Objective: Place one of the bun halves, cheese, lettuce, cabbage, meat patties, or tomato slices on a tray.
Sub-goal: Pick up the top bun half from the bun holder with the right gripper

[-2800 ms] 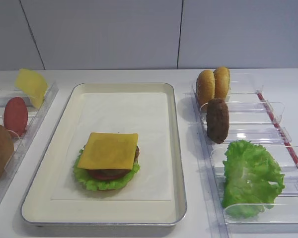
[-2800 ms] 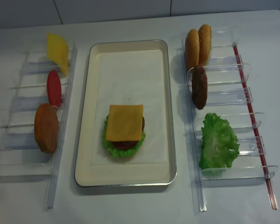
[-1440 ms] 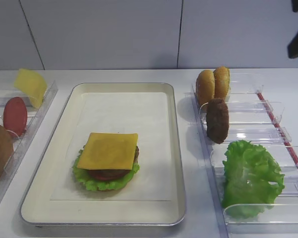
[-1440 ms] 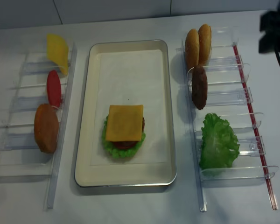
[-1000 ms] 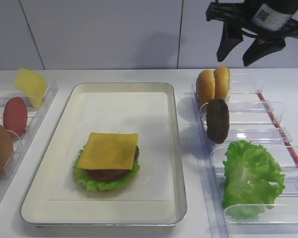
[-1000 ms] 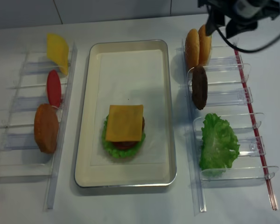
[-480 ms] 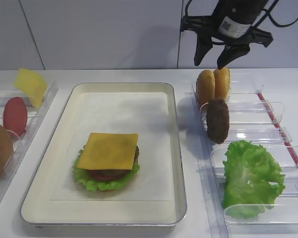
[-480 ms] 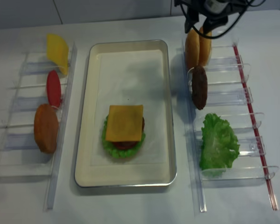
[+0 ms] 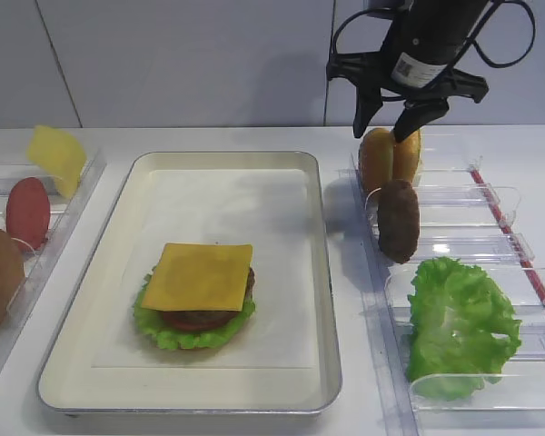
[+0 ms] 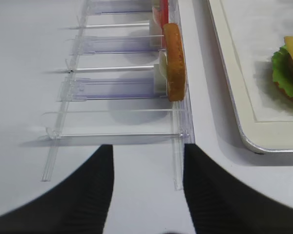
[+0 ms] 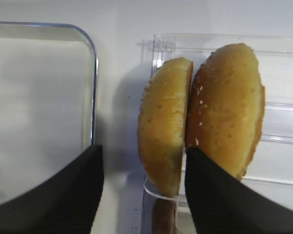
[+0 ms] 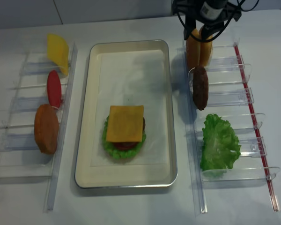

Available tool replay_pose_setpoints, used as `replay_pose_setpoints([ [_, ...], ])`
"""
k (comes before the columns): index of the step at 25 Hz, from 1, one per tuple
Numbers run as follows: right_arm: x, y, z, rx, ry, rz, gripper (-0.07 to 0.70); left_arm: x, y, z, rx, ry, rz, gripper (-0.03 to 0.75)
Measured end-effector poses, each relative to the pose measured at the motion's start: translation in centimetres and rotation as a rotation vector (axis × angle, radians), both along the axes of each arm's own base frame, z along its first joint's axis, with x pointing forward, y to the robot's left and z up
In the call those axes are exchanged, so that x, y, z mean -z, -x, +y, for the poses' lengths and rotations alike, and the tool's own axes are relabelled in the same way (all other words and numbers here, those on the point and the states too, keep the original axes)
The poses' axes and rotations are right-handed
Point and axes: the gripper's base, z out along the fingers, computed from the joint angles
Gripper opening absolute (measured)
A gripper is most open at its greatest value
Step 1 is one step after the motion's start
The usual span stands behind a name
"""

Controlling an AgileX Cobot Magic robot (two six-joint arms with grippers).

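White tabletop fills the scene, with a cream tray at its centre and clear plastic racks on either side. On the tray sits a stack of lettuce, a red slice and a patty, topped by a square of yellow cheese. In the far slot of the right-hand rack two bun halves stand on edge, pressed side by side. The right gripper hangs just above them with its two black fingers spread wide apart, one on the outer side of the left bun, the other over the seam between the two; whether they touch the bread cannot be told. Nearer in the same rack stand a dark meat patty and a ruffled green lettuce leaf. The left gripper hovers, fingers parted, in front of the near end of the left rack, holding nothing.
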Motion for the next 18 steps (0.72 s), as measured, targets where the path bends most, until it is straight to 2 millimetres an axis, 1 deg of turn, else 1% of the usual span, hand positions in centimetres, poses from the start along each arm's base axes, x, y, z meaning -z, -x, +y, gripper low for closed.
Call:
replay_pose_setpoints([
  [7,1.6,-0.5,0.1,0.002,0.010,0.031,0.404,0.0,0.0,0.0,0.000,0.000,0.000,0.336],
  [13,1.7,-0.7,0.2,0.003,0.008,0.030,0.400,0.0,0.0,0.0,0.000,0.000,0.000,0.336],
  [15,1.7,-0.7,0.2,0.004,0.008,0.031,0.379,0.0,0.0,0.0,0.000,0.000,0.000,0.336],
  [18,1.8,-0.8,0.2,0.005,0.012,0.032,0.318,0.0,0.0,0.0,0.000,0.000,0.000,0.336],
])
